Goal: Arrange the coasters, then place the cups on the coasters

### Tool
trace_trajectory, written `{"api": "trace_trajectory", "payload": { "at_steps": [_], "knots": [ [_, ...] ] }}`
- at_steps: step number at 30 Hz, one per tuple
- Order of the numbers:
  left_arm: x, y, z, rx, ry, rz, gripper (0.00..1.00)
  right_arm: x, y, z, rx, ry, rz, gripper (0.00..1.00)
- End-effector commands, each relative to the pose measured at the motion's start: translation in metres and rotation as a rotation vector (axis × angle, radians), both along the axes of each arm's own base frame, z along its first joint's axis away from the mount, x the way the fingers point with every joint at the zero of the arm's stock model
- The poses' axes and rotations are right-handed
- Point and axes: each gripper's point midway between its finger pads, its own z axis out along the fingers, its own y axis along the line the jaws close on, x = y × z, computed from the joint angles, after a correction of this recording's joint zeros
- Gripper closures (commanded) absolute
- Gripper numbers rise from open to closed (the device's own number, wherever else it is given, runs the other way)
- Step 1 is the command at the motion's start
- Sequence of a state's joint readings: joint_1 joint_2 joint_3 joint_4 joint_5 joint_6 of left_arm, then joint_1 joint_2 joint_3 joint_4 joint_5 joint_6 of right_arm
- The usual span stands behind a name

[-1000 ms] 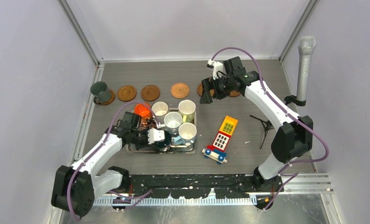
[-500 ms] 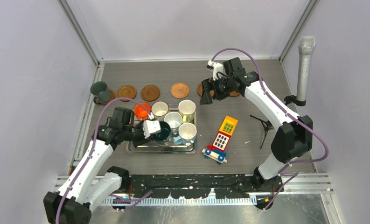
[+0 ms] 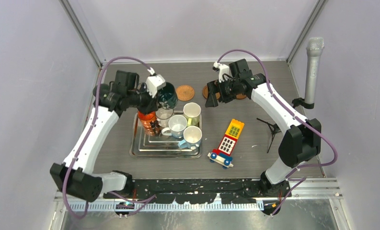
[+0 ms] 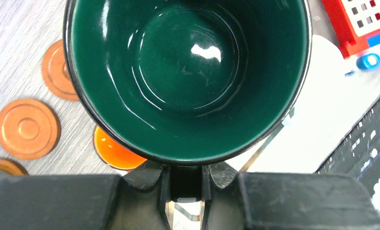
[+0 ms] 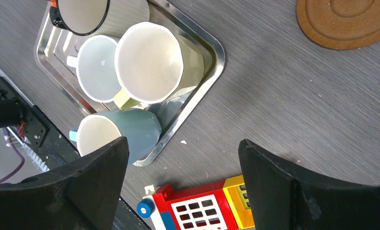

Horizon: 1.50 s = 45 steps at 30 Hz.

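Your left gripper [image 4: 185,184] pinches the glossy dark green ceramic cup [image 4: 188,72] by its near side, lifted clear above the round reddish-brown wooden coasters [image 4: 28,128] for placement; your right gripper [image 5: 183,167] hangs wide, empty.

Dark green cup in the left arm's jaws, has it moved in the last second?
Yes. The dark green cup has gone from over the near part of the tray to beyond its far edge, beside a coaster.

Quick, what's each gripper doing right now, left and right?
Left gripper: shut on the dark green cup.
Right gripper: open, holding nothing.
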State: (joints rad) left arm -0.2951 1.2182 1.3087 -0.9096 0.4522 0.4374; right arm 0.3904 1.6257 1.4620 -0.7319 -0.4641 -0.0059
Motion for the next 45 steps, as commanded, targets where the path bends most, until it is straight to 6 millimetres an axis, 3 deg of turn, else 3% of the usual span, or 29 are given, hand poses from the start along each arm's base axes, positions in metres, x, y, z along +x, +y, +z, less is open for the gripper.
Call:
{"api": "trace_trajectory", "payload": {
  "at_steps": [1, 8, 12, 17, 24, 33, 45],
  "knots": [
    [0.057, 0.017, 0.029, -0.044, -0.049, 0.225, 1.0, 0.014, -0.002, 0.021, -0.001, -0.085, -0.024, 0.11],
    [0.141, 0.102, 0.017, -0.02, -0.036, 0.559, 1.0, 0.019, -0.009, 0.018, -0.024, -0.096, -0.044, 0.11],
    [0.171, 0.146, 0.008, 0.012, -0.079, 0.661, 1.0, 0.021, -0.012, 0.017, -0.033, -0.1, -0.052, 0.11],
    [0.192, 0.185, -0.015, 0.05, -0.087, 0.724, 1.0, 0.024, -0.014, 0.017, -0.037, -0.106, -0.06, 0.11],
    [0.202, 0.205, -0.051, 0.102, -0.103, 0.698, 1.0, 0.028, -0.019, 0.013, -0.058, -0.115, -0.07, 0.11],
    [0.213, 0.21, -0.089, 0.098, -0.061, 0.689, 1.0, 0.031, -0.02, 0.011, -0.068, -0.115, -0.074, 0.11],
    [0.213, 0.219, -0.12, 0.128, -0.014, 0.669, 1.0, 0.033, -0.021, 0.009, -0.074, -0.116, -0.072, 0.11]
  ]
}}
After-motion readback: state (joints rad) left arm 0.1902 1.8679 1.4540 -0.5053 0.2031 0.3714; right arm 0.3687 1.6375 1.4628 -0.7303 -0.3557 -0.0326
